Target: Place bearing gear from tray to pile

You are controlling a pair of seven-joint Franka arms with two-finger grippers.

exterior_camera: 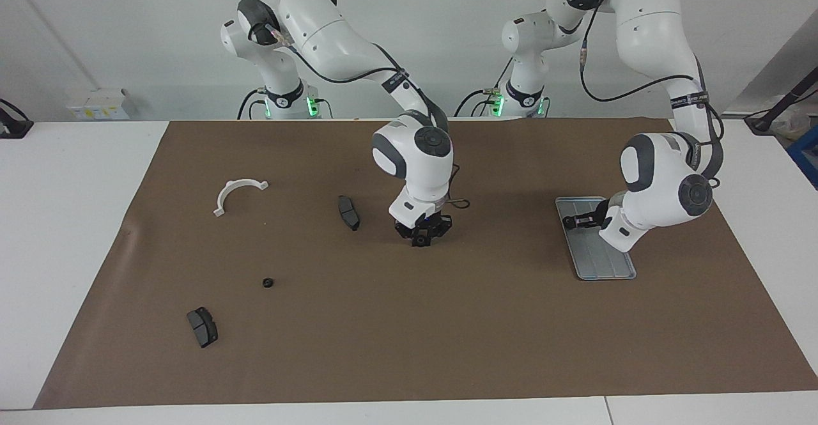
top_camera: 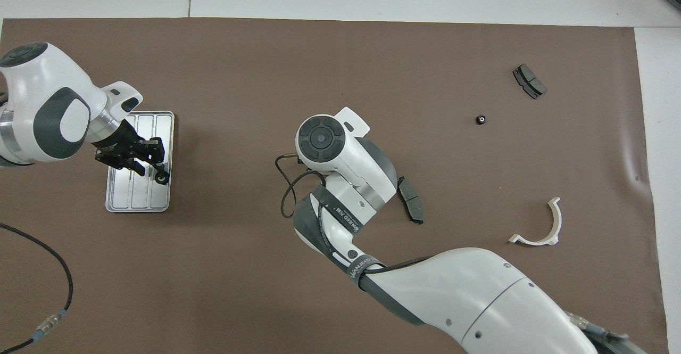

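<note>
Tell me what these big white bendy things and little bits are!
They are two robot arms, each ending in a two-finger hand. One picture looks from across the table; the other looks down from above. On the brown mat lie a white half-ring, two dark brake pads and a small black gear. The right hand, mid-mat, is shut on another gear. The left hand is over a silver tray, where one more gear shows; I cannot tell whether it holds it.

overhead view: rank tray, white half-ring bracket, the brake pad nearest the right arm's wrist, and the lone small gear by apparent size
1. tray
2. white half-ring bracket
3. brake pad, not much smaller than the bracket
4. small gear, by far the smallest
</note>
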